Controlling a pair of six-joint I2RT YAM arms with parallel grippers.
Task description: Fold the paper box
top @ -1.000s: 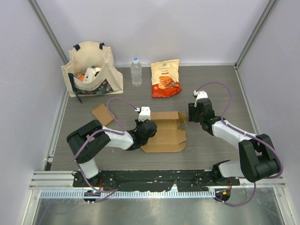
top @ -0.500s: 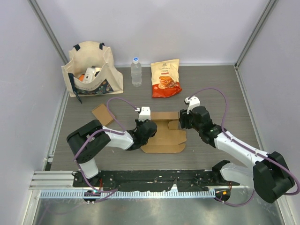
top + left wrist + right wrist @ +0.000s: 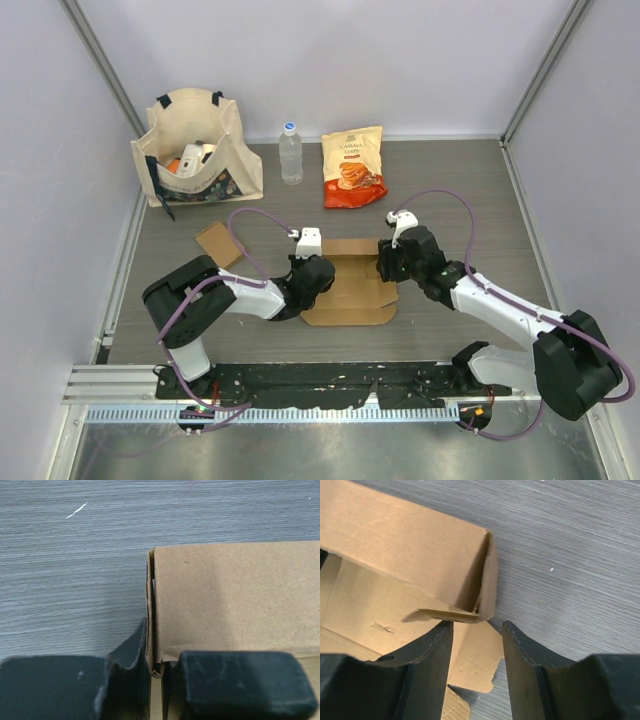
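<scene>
Since the paper box [image 3: 352, 292] lies only half formed in the middle of the bench [image 3: 470, 190], base down and walls partly raised, each arm works one end of it. The left pincer [image 3: 162, 682] is drawn narrow on the box's left wall, one finger [image 3: 55, 687] outside and the other inside over the base. This grip looks meant to pin that end so the cardboard cannot slide or spring flat while the other end is shaped. The right pincer [image 3: 477, 650] holds nothing. Its fingers stand moderately apart just short of the right-hand back corner, where the back wall [image 3: 405, 540] meets the short side wall [image 3: 491, 585] and a small tab [image 3: 437, 615] pokes loose into the box. That gap, lined up with the corner, suggests the next move is to straddle the side wall and tuck the tab. The approach needs care, because one finger sits just under the tab and could crush it. The tote bag [image 3: 195, 145], bottle [image 3: 291, 152] and snack packet [image 3: 352, 168] sit well apart at the back, and a loose cardboard piece [image 3: 215, 243] lies near the left arm.
</scene>
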